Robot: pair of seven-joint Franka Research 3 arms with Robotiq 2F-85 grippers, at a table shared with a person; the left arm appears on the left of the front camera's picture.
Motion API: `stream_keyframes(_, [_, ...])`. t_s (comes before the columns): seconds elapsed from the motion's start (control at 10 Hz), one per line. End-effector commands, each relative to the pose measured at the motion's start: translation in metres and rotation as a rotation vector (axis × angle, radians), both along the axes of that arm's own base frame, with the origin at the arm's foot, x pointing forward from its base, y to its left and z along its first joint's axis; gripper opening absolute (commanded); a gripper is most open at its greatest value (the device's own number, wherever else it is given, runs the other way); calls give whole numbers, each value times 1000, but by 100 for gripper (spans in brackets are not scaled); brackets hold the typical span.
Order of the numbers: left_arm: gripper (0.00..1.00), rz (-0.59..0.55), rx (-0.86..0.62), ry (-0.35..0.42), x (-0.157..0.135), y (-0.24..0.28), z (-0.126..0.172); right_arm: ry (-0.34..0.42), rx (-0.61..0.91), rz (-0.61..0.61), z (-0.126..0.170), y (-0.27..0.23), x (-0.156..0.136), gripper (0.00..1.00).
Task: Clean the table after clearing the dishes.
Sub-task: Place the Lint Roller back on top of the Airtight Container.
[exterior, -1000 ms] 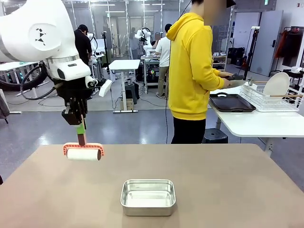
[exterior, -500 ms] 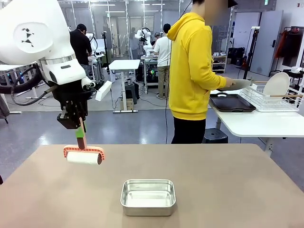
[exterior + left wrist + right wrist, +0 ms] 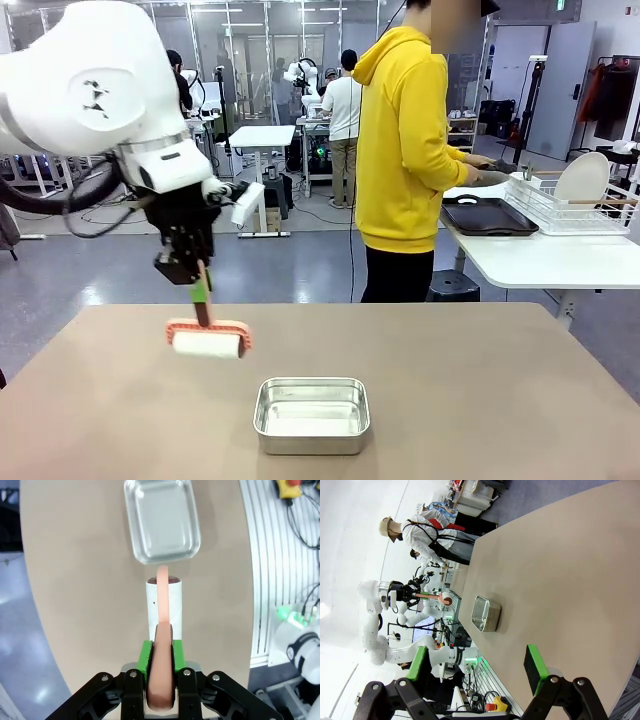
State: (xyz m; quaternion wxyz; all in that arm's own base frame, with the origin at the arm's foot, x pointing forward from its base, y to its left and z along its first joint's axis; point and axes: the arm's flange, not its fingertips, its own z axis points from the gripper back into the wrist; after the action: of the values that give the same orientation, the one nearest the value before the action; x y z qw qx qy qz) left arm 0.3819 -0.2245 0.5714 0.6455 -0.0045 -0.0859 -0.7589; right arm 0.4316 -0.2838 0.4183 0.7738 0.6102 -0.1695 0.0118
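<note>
My left gripper [image 3: 200,283] is shut on the salmon handle of a lint roller [image 3: 207,343]. Its white roll hangs over the left part of the tan table [image 3: 480,400], clear of the top. In the left wrist view, the gripper [image 3: 160,682] clamps the handle and the roll [image 3: 164,605] points at the steel pan [image 3: 162,520]. My right gripper [image 3: 477,665] is open over the table [image 3: 560,580], holding nothing. A white plate [image 3: 582,180] stands in a wire rack, and a dark tray [image 3: 488,215] lies on the white side table.
A small steel pan [image 3: 312,413] sits near the table's front middle, just right of the roller. A person in a yellow hoodie [image 3: 405,150] stands behind the far edge, turned to the side table, with hands [image 3: 490,175] at the rack.
My left arm has carried the roller to the right and slightly lower, closer to the pan. The person's hands have shifted by the rack.
</note>
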Motion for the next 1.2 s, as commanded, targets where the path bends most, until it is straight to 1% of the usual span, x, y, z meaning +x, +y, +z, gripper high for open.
stream_keyframes(0.0, [21, -3, -52, 26, -8, -33, -11, 3, 5, -9, 3, 6, -4, 95])
stream_keyframes(0.1, [21, -11, -44, 7, -14, -54, -14, 3, 5, -9, 3, 6, -4, 95])
stream_keyframes(0.2, [21, 24, -8, -1, -11, -75, -23, 3, 5, -9, 3, 6, -4, 95])
stream_keyframes(0.3, [21, 41, -18, 34, -4, -90, -29, 3, 5, -9, 3, 6, -4, 95])
stream_keyframes(0.4, [21, 44, 20, 12, 3, -106, -34, 3, 5, -9, 3, 6, -4, 95])
stream_keyframes(0.5, [21, 40, 19, -2, 11, -119, -37, 3, 5, -9, 3, 6, -4, 95])
stream_keyframes(0.7, [21, 21, 32, 21, 29, -133, -50, 3, 5, -9, 3, 6, -4, 95])
stream_keyframes(1.1, [21, 19, 30, 89, 49, -153, -83, 3, 5, -9, 3, 6, -4, 95])
